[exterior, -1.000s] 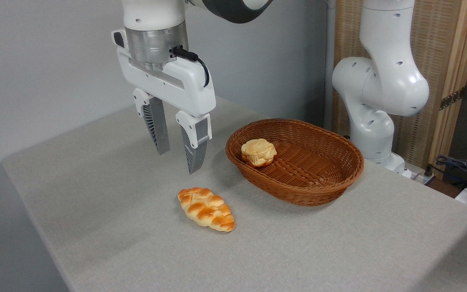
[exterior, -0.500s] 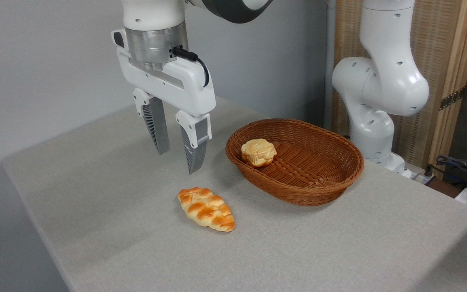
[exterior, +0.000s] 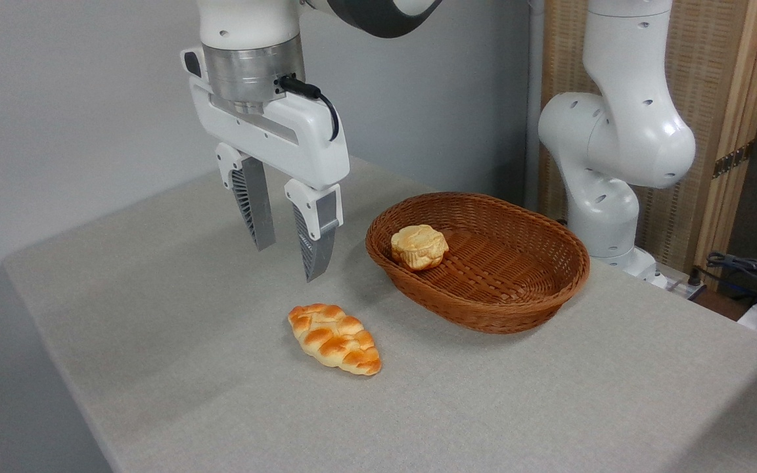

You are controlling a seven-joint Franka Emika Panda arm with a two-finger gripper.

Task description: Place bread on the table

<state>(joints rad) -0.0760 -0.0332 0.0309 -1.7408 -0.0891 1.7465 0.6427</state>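
Since the bread [exterior: 419,247] sits inside the basket [exterior: 549,299], not on the table [exterior: 549,407], my gripper [exterior: 284,261] hangs above the cloth left of it, jaws spread and empty, ready to reach.

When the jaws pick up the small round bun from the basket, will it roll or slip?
The bread looks squat, so it probably settles rather than rolls far. Its lumpy, ridged top should give the open gripper some hold. It sits close to the near wall of the basket, which may crowd one finger.
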